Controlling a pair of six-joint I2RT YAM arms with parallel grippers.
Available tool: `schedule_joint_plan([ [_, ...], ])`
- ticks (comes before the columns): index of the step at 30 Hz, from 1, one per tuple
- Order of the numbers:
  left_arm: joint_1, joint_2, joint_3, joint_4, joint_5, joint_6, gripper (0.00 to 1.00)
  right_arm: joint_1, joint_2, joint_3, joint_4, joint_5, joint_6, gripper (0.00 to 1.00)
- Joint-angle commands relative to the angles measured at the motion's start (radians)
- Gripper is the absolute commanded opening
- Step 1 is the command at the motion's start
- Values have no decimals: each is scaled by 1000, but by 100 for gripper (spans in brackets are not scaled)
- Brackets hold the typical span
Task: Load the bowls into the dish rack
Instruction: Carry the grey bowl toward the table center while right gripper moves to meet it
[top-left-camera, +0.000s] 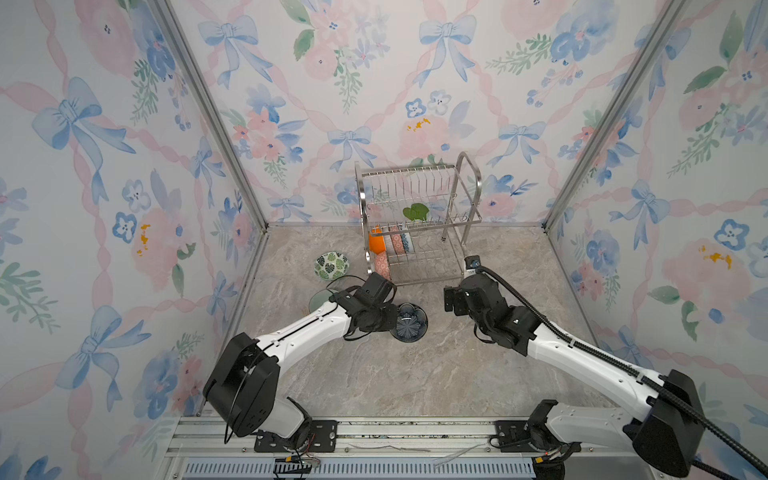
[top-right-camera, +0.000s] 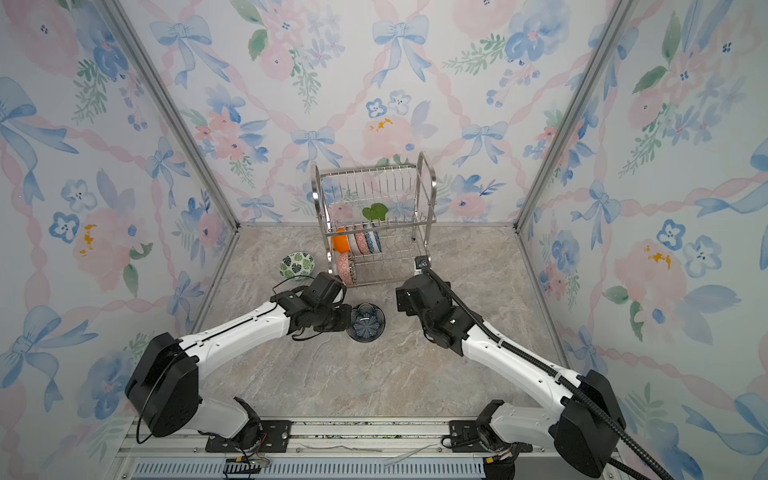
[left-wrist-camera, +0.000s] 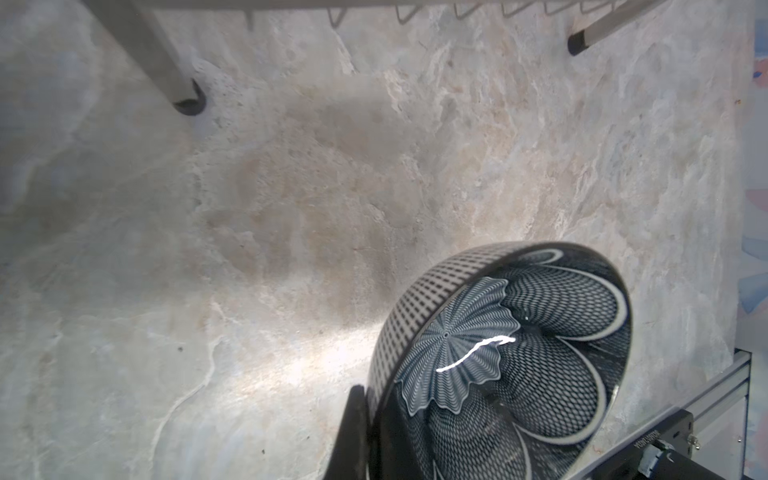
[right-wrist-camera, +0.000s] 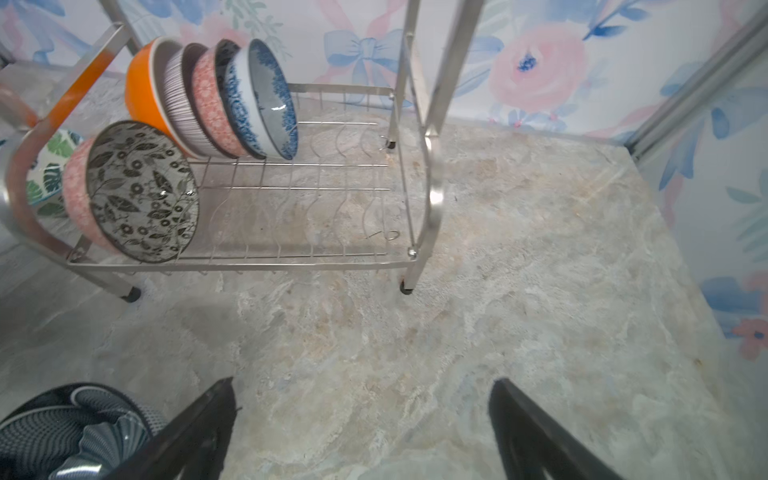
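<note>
My left gripper (left-wrist-camera: 374, 405) is shut on the rim of the dark blue flower bowl (left-wrist-camera: 519, 353), one finger outside the wall and one inside. In both top views this bowl (top-left-camera: 409, 322) (top-right-camera: 366, 322) sits tilted in front of the dish rack (top-left-camera: 419, 220) (top-right-camera: 374, 220). The rack's lower tier (right-wrist-camera: 291, 187) holds several bowls on edge: an orange one (right-wrist-camera: 143, 95), a blue-white floral one (right-wrist-camera: 266, 99) and a black-white leaf one (right-wrist-camera: 141, 191). A green-leaf bowl (top-left-camera: 331, 265) lies on the table left of the rack. My right gripper (right-wrist-camera: 361, 415) is open over bare table.
A pale round dish (top-left-camera: 321, 300) shows partly under my left arm. A green leaf shape (top-left-camera: 415, 212) shows through the rack's upper tier. Floral walls close in the back and both sides. The rack's legs (left-wrist-camera: 189, 102) stand close to my left gripper.
</note>
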Motion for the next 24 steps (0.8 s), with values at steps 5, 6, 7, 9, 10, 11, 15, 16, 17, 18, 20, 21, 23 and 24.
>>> schedule_joint_plan([
  [5,-68,132,137,16,-8,18,0,-155,-160,-144,-38,-141,119,96],
  [6,-75,150,150,16,-7,19,0,-166,-169,-154,-38,-154,122,97],
  [7,-81,166,162,17,-6,20,0,-175,-175,-163,-34,-172,122,97],
  [9,-89,191,175,16,-10,21,0,-181,-176,-169,-31,-190,116,96],
  [10,-92,203,181,17,-14,19,0,-181,-172,-167,-31,-193,113,97],
  [11,-94,212,186,18,-16,19,0,-181,-168,-166,-32,-197,110,97],
  [15,-100,246,210,18,-11,18,6,-182,-145,-162,-25,-219,111,96],
  [16,-101,252,214,18,-9,17,8,-181,-139,-163,-21,-225,108,97],
  [17,-103,252,218,18,-12,16,9,-181,-135,-162,-19,-227,108,97],
  [18,-105,254,221,18,-14,17,11,-181,-130,-163,-17,-229,104,96],
  [20,-108,258,226,16,-16,18,18,-181,-110,-155,-26,-237,96,97],
  [21,-108,262,227,17,-11,20,23,-180,-100,-150,-32,-245,92,97],
  [23,-109,264,231,16,-9,22,31,-172,-87,-147,-35,-252,83,96],
  [24,-108,267,231,17,-9,23,34,-166,-83,-147,-35,-251,79,97],
])
